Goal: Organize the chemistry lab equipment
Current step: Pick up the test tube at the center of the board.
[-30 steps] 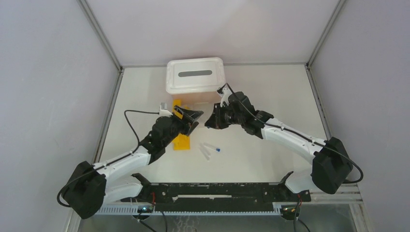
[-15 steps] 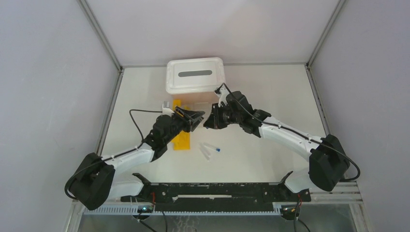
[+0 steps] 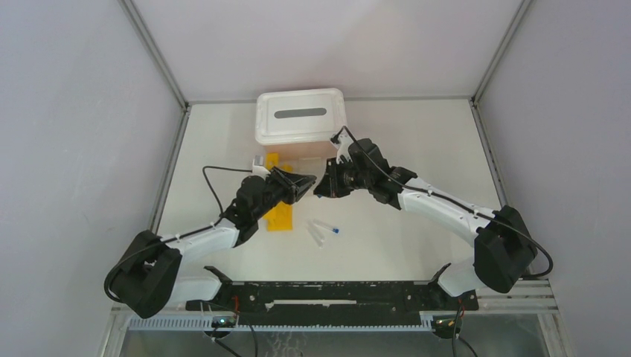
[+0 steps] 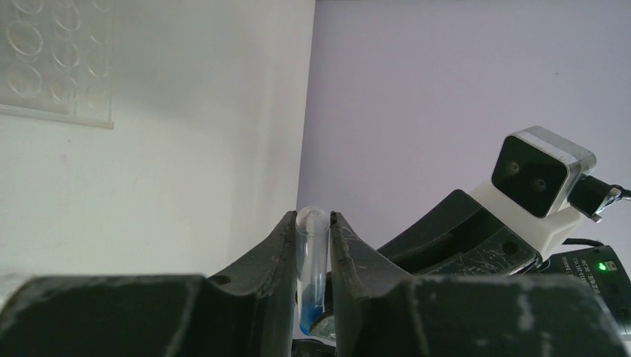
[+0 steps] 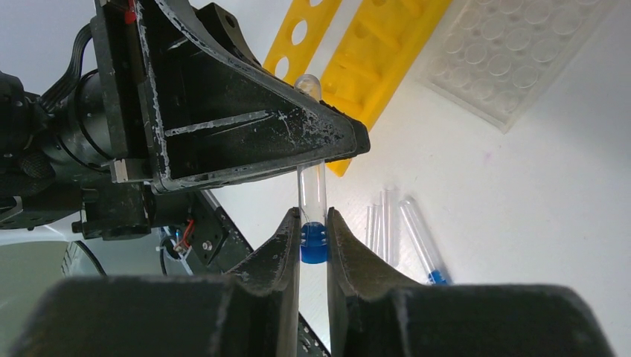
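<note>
Pincers share one load in mid-air: my right pincer [image 5: 314, 223] is clamped on the blue cap of a small clear plastic tube [image 5: 311, 190], and my left pincer [image 4: 312, 219] is closed on its body nearer the rounded end. Below, on the white bench [image 5: 536, 193], lie a long yellow rack with round holes [image 5: 387, 52], a clear gridded plastic rack [image 5: 513, 59] beside it, and one loose blue-capped tube with clear capless tubes [image 5: 420, 238] nearby.
</note>
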Action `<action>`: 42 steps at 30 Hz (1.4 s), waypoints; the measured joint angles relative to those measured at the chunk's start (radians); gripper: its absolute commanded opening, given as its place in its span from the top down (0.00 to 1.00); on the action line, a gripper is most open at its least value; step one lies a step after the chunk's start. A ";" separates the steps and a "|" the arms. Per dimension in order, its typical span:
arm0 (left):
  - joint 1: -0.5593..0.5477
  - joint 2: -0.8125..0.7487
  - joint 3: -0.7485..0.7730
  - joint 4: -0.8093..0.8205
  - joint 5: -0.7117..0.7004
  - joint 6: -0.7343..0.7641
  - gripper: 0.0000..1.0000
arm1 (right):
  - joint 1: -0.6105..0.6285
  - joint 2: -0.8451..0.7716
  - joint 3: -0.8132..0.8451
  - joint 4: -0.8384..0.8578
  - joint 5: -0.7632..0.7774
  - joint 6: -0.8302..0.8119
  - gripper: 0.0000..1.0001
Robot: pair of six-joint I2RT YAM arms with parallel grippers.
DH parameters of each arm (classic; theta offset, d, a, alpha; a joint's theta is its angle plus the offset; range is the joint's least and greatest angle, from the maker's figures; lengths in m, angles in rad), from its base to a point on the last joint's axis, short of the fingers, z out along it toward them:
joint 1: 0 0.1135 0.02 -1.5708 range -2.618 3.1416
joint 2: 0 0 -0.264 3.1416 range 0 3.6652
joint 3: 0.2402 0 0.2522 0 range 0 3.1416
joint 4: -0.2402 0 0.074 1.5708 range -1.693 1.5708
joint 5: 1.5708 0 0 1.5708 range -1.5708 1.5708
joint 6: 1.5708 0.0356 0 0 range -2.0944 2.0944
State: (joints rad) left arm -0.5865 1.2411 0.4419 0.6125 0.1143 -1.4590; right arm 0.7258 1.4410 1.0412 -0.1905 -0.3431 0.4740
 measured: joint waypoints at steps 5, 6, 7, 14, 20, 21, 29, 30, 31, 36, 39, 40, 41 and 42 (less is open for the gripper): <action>0.000 0.009 0.000 0.007 0.004 0.003 0.78 | -0.001 0.000 0.000 -0.001 0.002 0.000 0.82; 0.000 0.010 0.000 0.008 0.003 0.003 0.78 | -0.001 0.000 0.000 -0.001 0.004 -0.001 0.80; 0.000 0.011 0.000 0.008 0.003 0.003 0.78 | -0.001 0.000 0.000 -0.001 0.005 -0.001 0.77; 0.000 0.011 0.000 0.016 -0.003 -0.005 0.78 | 0.008 0.000 0.000 -0.001 0.032 -0.016 0.50; 0.000 0.008 0.000 0.022 -0.025 -0.037 0.78 | 0.052 -0.016 -0.008 0.026 0.130 -0.042 0.44; 0.000 0.005 0.000 0.021 -0.032 -0.043 0.78 | 0.063 -0.027 -0.019 0.042 0.149 -0.047 0.44; 0.000 -0.034 0.000 0.008 -0.095 -0.110 0.78 | 0.132 -0.166 -0.195 0.233 0.322 -0.082 0.45; 0.000 -0.035 0.000 0.007 -0.103 -0.122 0.78 | 0.137 -0.176 -0.223 0.272 0.340 -0.085 0.45; 0.000 -0.036 0.000 0.006 -0.112 -0.133 0.78 | 0.142 -0.184 -0.253 0.313 0.355 -0.089 0.46; -0.003 -0.036 0.001 -0.011 -0.138 -0.175 0.78 | 0.168 -0.195 -0.393 0.504 0.423 -0.114 0.48; -0.010 -0.036 0.001 -0.024 -0.148 -0.196 0.78 | 0.186 -0.206 -0.449 0.605 0.438 -0.127 0.49; -0.012 -0.035 0.001 -0.025 -0.151 -0.203 0.78 | 0.187 -0.211 -0.458 0.629 0.439 -0.130 0.49; -0.014 -0.035 0.001 -0.027 -0.154 -0.209 0.78 | 0.189 -0.214 -0.463 0.657 0.439 -0.133 0.49; -0.015 -0.035 0.001 -0.028 -0.156 -0.216 0.78 | 0.192 -0.217 -0.465 0.683 0.439 -0.135 0.49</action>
State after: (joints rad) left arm -0.6014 1.2064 0.4431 0.5846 -0.0422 -1.6749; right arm 0.9173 1.2243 0.5766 0.4923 0.0959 0.3389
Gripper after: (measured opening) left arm 0.224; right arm 0.510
